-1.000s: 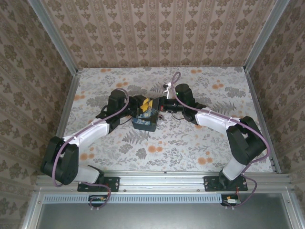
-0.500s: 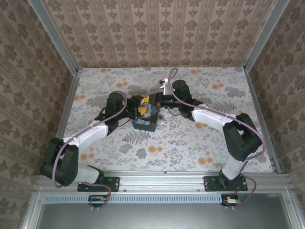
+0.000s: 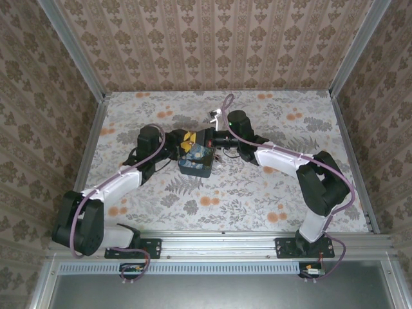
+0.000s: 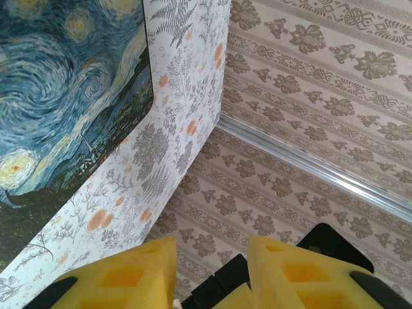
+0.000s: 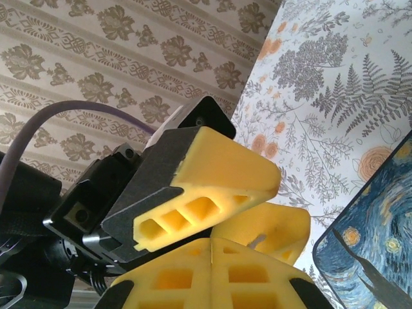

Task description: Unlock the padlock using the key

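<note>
Setting: two robot arms reach in from the near edge of a flower-printed table point(image 3: 290, 187) and meet near its middle.
Padlock: the padlock point(image 3: 197, 165) is probably the small thing at the right side of the dark-blue box printed with a swirling starry sky. The box lies flat near the middle of the table, directly under both grippers.
Left gripper: the left gripper point(image 4: 209, 248) hovers well above the box. Its yellow fingers point(image 4: 129, 277) stand apart, with the right gripper's fingertips at the gap between them.
Right gripper: the right gripper point(image 5: 211, 248) comes in from the right, nose to nose with the left one. Its fingers are pressed tightly together.
Key: the key cannot be made out for certain. A thin grey sliver just above the right fingertips may be it.
Step in hand: this is probably the handing-over of the key from the right gripper to the left one, in the air above the box.
Next move: it calls for the left fingers to close on the key at the right fingertips. The left wrist must aim very finely, because the key is hard to make out.
</note>
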